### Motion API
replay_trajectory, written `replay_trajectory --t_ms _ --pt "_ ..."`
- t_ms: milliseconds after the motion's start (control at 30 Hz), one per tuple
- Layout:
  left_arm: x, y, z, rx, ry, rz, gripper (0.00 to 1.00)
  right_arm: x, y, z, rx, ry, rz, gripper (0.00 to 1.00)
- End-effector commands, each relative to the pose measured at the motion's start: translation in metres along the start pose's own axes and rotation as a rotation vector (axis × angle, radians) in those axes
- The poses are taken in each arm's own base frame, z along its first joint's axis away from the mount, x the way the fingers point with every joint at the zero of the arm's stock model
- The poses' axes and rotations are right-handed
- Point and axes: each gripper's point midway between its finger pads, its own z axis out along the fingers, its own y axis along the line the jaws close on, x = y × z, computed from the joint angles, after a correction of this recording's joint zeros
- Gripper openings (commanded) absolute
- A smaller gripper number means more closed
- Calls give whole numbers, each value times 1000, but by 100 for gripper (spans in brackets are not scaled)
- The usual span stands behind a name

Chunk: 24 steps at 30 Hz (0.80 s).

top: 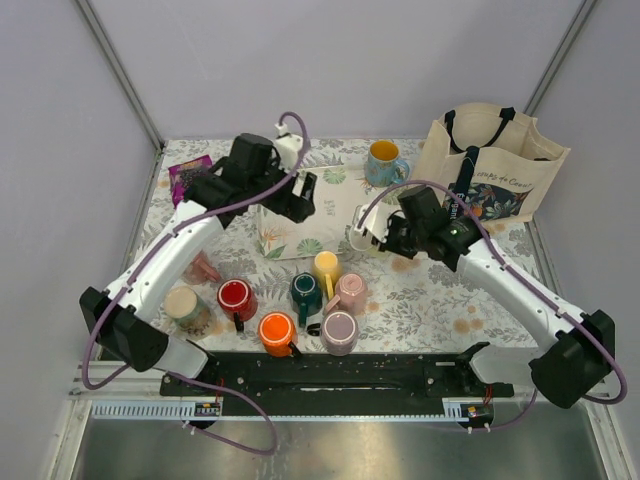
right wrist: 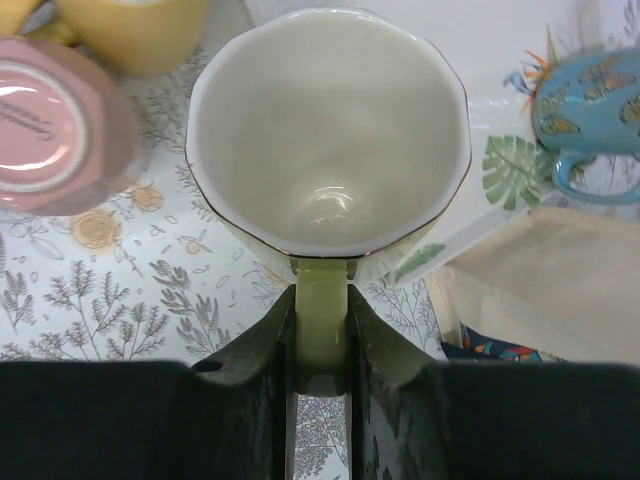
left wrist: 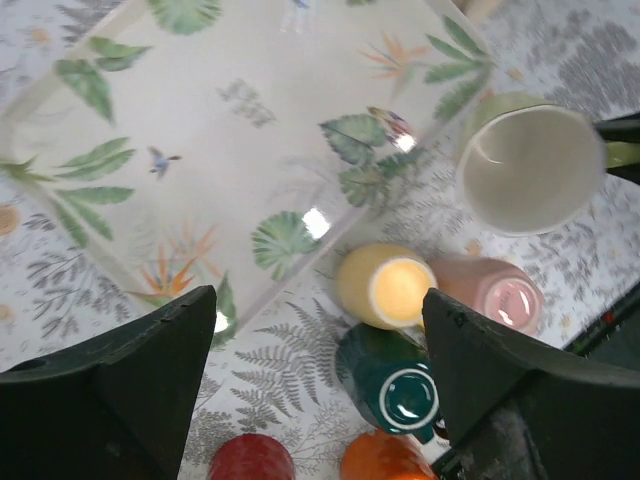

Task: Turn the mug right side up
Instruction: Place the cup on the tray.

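Dusty salmon-pink mug (top: 205, 268), plain and tapering, half hidden against the left forearm (top: 165, 258), well to the left of the left gripper (left wrist: 318, 298) and far from the right gripper (right wrist: 321, 300); which way up, impossible to tell. Fern-print tablecloth (top: 430, 300), pale grey walls (top: 60, 120). Left jaws spread wide above a leaf-print box (left wrist: 200, 150); right jaws clamped on the handle of an upright cream-and-green cup (right wrist: 325, 130).

cream mug (right wrist: 325, 150): upright, green handle, just beside tray (left wrist: 200, 150)
blue mug (top: 383, 162): upright, nr tote bag (top: 500, 170)
red mug (top: 235, 297), orange mug (top: 276, 332): nr front edge
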Motion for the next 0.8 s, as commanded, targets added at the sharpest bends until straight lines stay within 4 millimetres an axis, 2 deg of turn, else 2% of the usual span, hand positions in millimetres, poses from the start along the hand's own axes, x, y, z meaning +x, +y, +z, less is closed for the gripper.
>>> replay_trajectory --t_ms 0,67,200,333,500,667,767 --pt "-33 31 -34 -82 -149 -72 88 -42 -56 -20 134 -211 56 0" --pt "-31 39 -39 -100 -152 -62 88 -43 -66 -18 141 -229 83 0" --pt "-17 47 -42 -122 -121 10 89 -35 -85 0 117 -254 129 0" --pt "-3 44 -43 -104 -87 56 91 -29 -104 21 67 -293 114 0" --pt "8 38 -46 -66 -59 102 92 -25 -140 45 71 -318 100 0" --pt "8 39 -51 -67 -47 131 92 -12 -158 77 47 -293 94 0" --pt "5 40 -53 -73 -49 142 93 6 -161 90 52 -257 88 0"
